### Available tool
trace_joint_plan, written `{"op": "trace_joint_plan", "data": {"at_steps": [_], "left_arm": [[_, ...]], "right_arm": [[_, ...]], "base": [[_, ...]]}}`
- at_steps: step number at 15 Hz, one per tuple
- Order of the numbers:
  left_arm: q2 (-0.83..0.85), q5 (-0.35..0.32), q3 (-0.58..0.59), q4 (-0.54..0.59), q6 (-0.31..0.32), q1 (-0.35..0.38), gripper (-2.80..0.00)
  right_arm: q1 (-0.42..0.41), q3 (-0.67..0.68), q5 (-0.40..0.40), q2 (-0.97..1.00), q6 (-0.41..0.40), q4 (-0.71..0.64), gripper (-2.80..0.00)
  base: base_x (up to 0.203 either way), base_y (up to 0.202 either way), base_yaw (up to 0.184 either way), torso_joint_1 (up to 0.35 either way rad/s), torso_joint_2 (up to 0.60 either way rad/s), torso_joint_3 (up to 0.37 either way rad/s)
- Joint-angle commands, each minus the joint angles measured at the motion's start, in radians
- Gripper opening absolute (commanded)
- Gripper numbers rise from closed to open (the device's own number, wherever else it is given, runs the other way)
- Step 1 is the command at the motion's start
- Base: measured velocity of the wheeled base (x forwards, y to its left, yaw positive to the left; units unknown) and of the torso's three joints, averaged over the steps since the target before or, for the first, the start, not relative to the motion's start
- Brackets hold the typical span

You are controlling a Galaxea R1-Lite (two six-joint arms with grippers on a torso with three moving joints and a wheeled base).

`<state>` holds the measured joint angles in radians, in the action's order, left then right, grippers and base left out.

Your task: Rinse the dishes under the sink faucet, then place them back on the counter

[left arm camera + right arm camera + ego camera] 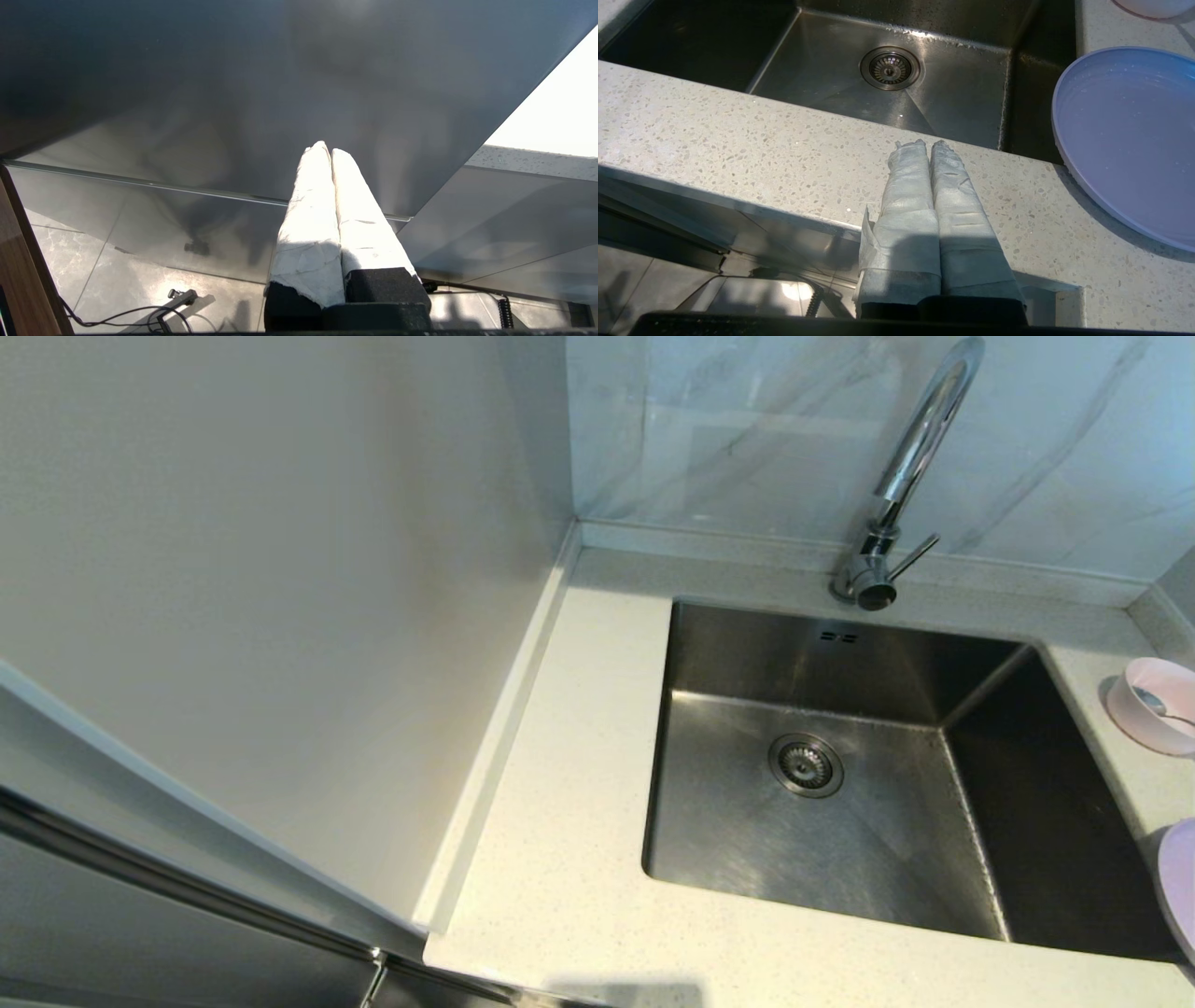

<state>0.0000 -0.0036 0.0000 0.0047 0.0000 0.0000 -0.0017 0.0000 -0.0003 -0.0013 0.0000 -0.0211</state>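
Sitting on counter by sink: pink bowl w/ spoon.

The left gripper is low and closed, its white-wrapped fingers pressed together with nothing between them. The right gripper is likewise closed and empty, its wrapped fingers touching along their length.

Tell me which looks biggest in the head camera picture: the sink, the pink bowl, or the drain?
Largest to smallest, as it looks:
1. sink
2. pink bowl, though the picture's edge cuts part of it off
3. drain, only a little smaller-looking than the bowl
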Motion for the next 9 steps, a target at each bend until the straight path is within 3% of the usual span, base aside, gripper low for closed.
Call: {"op": "trace_joint_plan", "data": {"at_steps": [1, 9], "left_arm": [[0.000, 0.000, 0.000, 0.000, 0.000, 0.000, -2.80], [0.000, 0.001, 0.000, 0.000, 0.000, 0.000, -2.80]], "right_arm": [[0.000, 0.008, 0.000, 0.003, 0.000, 0.000, -2.80], [0.001, 0.008, 0.000, 0.003, 0.000, 0.000, -2.80]], "base": [[0.000, 0.000, 0.000, 0.000, 0.00, 0.000], [0.000, 0.000, 0.000, 0.000, 0.00, 0.000]]}}
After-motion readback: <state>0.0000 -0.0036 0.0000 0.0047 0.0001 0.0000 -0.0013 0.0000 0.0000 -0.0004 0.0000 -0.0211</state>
